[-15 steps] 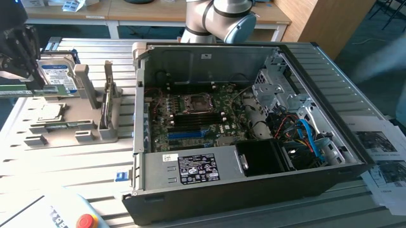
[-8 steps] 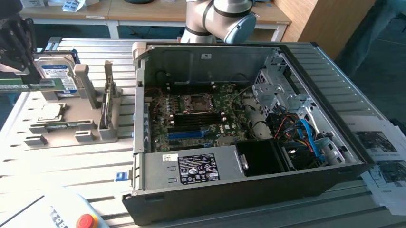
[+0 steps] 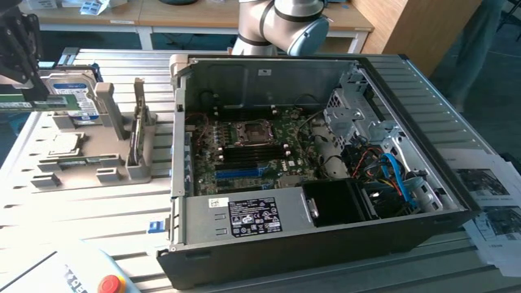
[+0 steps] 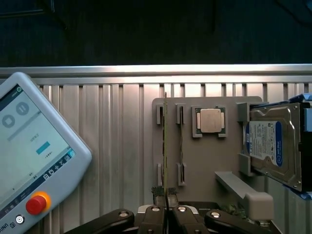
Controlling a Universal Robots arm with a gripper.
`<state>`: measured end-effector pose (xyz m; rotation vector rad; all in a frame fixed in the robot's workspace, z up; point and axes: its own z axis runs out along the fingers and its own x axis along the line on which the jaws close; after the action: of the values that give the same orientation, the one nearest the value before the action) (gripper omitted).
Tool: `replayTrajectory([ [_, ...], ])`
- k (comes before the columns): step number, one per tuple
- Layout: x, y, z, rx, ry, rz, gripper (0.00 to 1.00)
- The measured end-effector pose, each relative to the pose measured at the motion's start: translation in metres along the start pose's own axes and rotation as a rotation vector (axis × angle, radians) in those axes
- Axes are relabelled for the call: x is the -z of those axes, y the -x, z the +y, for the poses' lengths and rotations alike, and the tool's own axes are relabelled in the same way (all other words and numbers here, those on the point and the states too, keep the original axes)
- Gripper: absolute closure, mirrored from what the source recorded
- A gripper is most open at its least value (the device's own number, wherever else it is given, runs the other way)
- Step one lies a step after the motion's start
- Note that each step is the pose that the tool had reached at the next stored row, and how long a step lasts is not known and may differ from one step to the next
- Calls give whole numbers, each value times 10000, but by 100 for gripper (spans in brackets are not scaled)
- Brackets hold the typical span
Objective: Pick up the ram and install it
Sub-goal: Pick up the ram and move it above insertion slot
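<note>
Pincer (image 4: 166, 197) is clamped on the ram (image 4: 165, 141), with its two dark fingers (image 4: 155, 217) pressed together on the thin green board. In the wrist view the ram is seen edge-on, as a narrow line over the outer pair of slots in the grey holder (image 4: 204, 161). Whether it is fully free from these slots, I cannot tell.

In the exterior view the pincer (image 3: 34, 91) is at the far side of the exterior view's left, and the ram (image 3: 49, 102) is a green strip under it, in front of the hard drive (image 3: 72, 91) that stands in the grey holder (image 3: 89, 152). A square processor chip (image 4: 210, 120) lies flat in the holder, between the slots and the hard drive.

On the exterior view's right of the holder, the open computer case (image 3: 326, 238) lies on the ribbed metal worktop (image 3: 89, 207), with the motherboard (image 3: 260, 146) facing up. A teach pendant (image 3: 57, 271) with a red button lies near, at the exterior view's left.
</note>
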<state>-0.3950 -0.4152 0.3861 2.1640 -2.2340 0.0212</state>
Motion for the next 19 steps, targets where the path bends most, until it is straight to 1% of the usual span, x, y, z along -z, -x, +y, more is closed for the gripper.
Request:
replayTrajectory([
  [2,22,-1,0,0,-1,-1,88],
  [10,34,-1,1,0,3,3,88],
  [19,166,-5,2,0,0,0,88],
])
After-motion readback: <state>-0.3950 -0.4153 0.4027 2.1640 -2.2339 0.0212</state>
